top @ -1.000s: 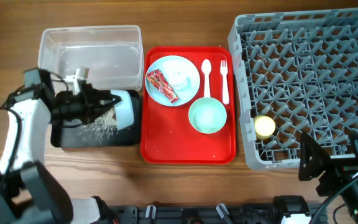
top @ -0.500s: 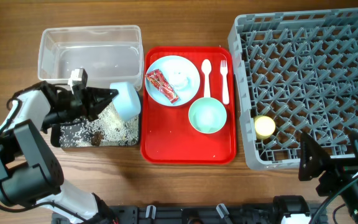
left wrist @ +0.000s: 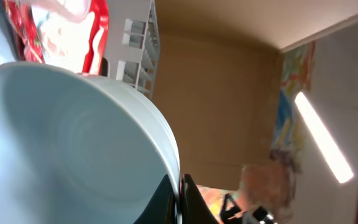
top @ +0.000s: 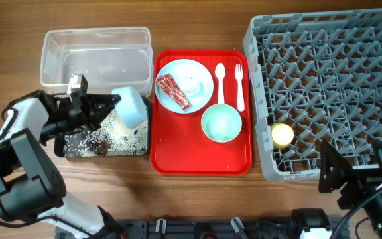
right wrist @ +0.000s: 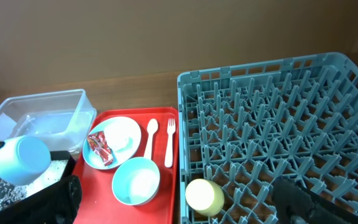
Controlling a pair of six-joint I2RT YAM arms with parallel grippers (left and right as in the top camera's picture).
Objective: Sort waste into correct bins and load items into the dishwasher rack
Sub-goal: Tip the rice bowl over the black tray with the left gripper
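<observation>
No text, number or brand can be read in any view. The red wrapper (top: 172, 91) on the plate (top: 194, 73) carries white and dark print, but from overhead it is too small to make out. The right wrist view shows the wrapper (right wrist: 101, 149) just as small. In the left wrist view a colourful picture (left wrist: 289, 93) hangs on the far wall; it is blurred, and no words show on it.
</observation>
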